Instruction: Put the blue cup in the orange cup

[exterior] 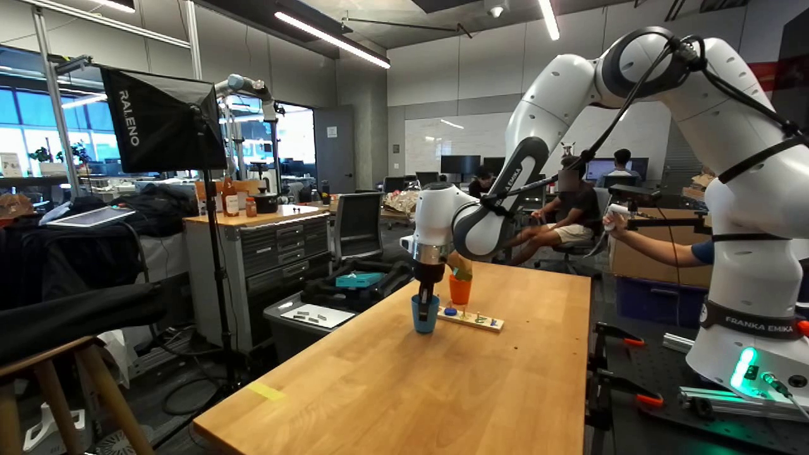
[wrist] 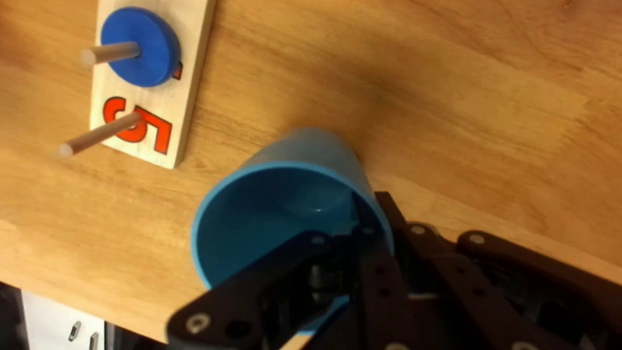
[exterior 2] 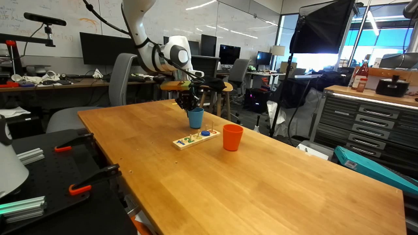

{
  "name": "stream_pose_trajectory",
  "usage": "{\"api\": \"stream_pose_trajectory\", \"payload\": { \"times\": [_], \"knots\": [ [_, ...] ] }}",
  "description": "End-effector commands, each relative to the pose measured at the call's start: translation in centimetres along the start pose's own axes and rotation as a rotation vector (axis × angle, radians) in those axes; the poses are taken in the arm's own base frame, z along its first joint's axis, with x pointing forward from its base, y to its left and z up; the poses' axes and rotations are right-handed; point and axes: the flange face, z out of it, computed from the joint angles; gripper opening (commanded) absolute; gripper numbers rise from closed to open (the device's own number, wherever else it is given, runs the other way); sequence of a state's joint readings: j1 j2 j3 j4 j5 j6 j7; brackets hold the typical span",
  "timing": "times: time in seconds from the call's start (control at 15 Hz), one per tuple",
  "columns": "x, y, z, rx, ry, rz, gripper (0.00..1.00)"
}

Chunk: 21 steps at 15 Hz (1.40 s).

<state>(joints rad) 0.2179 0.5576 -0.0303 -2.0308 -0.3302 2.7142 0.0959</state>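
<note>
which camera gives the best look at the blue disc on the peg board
The wrist view: the blue disc looks largest there, close up, with only a peg crossing its face. Both exterior views also show it on the peg board, but much smaller and from a lower angle.

From here the arm [exterior: 714, 120] is plump and white, smooth and glossy, with charcoal covers [exterior: 532, 155] at the bends. Pale letters [exterior: 515, 179] spelling EMIKA run along one of them. A thick black cable [exterior: 588, 155] trails along the outside, and black straps [exterior: 752, 237] wrap round the limb. Past the white wrist [exterior: 433, 215] comes a shiny silver ring [exterior: 431, 254], then the black gripper [wrist: 373, 206], angular and dotted with round pale screws [wrist: 198, 323]. The base [exterior: 714, 360] wears a dark band [exterior: 752, 322] marked FRANKA EMIKA, a green light [exterior: 742, 368] glowing beneath.
</note>
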Motion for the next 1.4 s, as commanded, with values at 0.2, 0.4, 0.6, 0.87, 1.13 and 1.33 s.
{"api": "stream_pose_trajectory", "payload": {
  "times": [0.2,0.4,0.6,0.87,1.13,1.33],
  "knots": [
    [2.1,1.4,-1.5,-0.023,0.044,0.003,0.01],
    [2.2,3.5,-4.4,-0.055,0.058,0.027,0.01],
    [1.2,7.9,-6.5,-0.104,0.042,0.088,0.01],
    [-1.2,15.0,-8.0,-0.168,-0.02,0.183,0.01],
    [-3.8,19.6,-7.6,-0.208,-0.09,0.24,0.01],
    [-5.2,20.9,-6.3,-0.203,-0.152,0.26,0.01]
  ]
}}
